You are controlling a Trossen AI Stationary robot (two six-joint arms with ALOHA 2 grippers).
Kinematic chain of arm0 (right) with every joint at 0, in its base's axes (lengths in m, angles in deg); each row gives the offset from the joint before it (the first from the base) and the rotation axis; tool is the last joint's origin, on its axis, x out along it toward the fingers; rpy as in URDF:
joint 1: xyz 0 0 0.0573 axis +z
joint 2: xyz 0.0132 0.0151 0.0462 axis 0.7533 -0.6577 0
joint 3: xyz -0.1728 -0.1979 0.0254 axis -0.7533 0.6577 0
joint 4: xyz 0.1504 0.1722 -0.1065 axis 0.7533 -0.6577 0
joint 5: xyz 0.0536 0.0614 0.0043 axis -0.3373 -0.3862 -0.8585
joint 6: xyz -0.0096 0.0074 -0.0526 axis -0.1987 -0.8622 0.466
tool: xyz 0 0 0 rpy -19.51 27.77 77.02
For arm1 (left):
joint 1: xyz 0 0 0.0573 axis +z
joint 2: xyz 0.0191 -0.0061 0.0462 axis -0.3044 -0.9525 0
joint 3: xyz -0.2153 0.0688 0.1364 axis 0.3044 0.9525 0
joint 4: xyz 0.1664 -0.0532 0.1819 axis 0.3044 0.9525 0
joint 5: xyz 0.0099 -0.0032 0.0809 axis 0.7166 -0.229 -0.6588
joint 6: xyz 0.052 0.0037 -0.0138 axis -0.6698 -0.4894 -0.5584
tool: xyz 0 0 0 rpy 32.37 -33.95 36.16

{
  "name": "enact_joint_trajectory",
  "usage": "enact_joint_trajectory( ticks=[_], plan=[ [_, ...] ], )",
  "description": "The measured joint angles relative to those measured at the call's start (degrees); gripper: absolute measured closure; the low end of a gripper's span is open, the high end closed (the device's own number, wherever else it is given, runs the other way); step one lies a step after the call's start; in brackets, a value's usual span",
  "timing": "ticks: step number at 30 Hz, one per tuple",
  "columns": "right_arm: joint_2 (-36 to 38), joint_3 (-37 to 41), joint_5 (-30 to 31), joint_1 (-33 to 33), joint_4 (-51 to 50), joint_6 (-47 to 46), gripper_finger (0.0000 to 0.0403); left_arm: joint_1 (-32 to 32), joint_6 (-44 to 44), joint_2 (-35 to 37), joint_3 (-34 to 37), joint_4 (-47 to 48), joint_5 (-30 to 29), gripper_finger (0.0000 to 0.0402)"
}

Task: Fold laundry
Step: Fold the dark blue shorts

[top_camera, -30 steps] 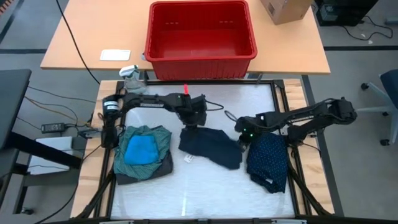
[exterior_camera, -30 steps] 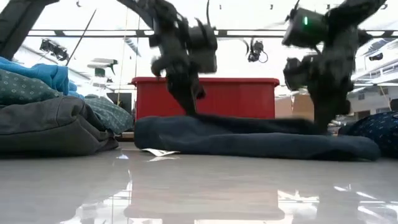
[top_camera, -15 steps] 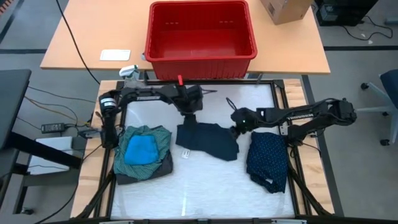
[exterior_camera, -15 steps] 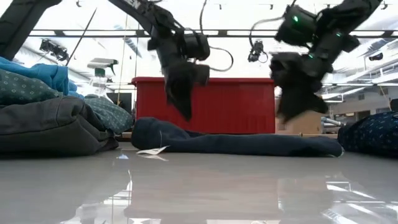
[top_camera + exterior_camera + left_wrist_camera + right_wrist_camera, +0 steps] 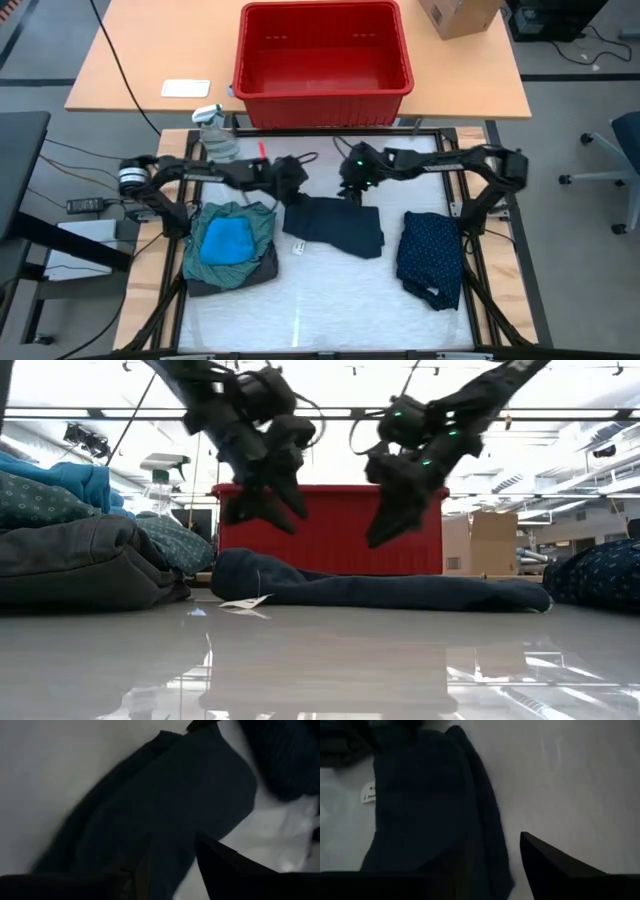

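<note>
A dark navy garment (image 5: 335, 228) lies folded flat on the white table top, its white tag (image 5: 298, 247) sticking out at its left near corner. My left gripper (image 5: 296, 183) hangs open above the garment's far left corner, and my right gripper (image 5: 352, 190) hangs open above its far edge. In the low view both are clear of the cloth (image 5: 400, 592), and the wrist views show it lying beneath each pair of fingers (image 5: 165, 805) (image 5: 425, 805). At the left, a bright blue piece (image 5: 226, 240) tops a teal-green shirt (image 5: 258, 222) and a dark grey piece (image 5: 262, 268). A navy dotted piece (image 5: 430, 255) lies at the right.
A red plastic bin (image 5: 322, 62) stands on the wooden table beyond the far edge, and a clear spray bottle (image 5: 213, 130) stands at the far left corner. The white surface (image 5: 320, 300) near the front edge is bare. A black frame (image 5: 468, 150) borders the work area.
Both grippers have let go of the dark garment and opened. They have risen and drawn back toward the far edge, the right one also swinging toward the table's left. The garment, already folded and slanting a second ago, now lies a little straighter and slightly nearer the far edge.
</note>
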Motion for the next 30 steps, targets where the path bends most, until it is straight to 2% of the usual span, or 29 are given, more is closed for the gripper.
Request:
enact_joint_trajectory(
  ticks=[3,6,10,14,17,20,24,27,30],
  plan=[
    [-5.63,-4.79,-3.98,-0.7,-0.52,5.54,0.0217,-3.48,8.72,2.64,4.42,-3.38,-1.85,0.0225],
    [-11.63,-9.43,-7.15,-0.93,-3.33,10.01,0.0199,-7.73,13.61,3.69,5.72,-2.01,-4.46,0.0207],
    [-18.68,-13.81,-8.09,-0.91,-7.11,14.28,0.0193,-13.31,20.38,4.1,5.77,2.95,-9.29,0.0196],
    [-22.16,-15.96,-9.2,-1.0,-8.66,16.04,0.0205,-18.13,27.02,4.03,5.84,7.29,-11.68,0.0196],
    [-22.94,-16.65,-4.67,-0.87,-11.7,15.84,0.0245,-20.27,29.63,4.01,5.82,8.16,-13.11,0.0195],
    [-22.12,-16.24,-2.78,-1.58,-15.14,11.5,0.0305,-20.45,31.27,4.01,5.82,9.03,-14.36,0.0195],
    [-20.38,-15.8,-4.38,-4.05,-22.91,-3.28,0.0359,-18.09,30.62,3.99,5.82,9.46,-16.38,0.0195],
    [-19.44,-15.48,-8.16,-4.84,-27.32,-10.36,0.0365,-15.63,28.16,3.99,5.82,9.5,-16.47,0.0195],
    [-17.55,-15.0,-10.79,-3.05,-29.2,-13.48,0.0347,-13.6,26.14,3.99,5.82,9.37,-16.35,0.0195]
  ],
)
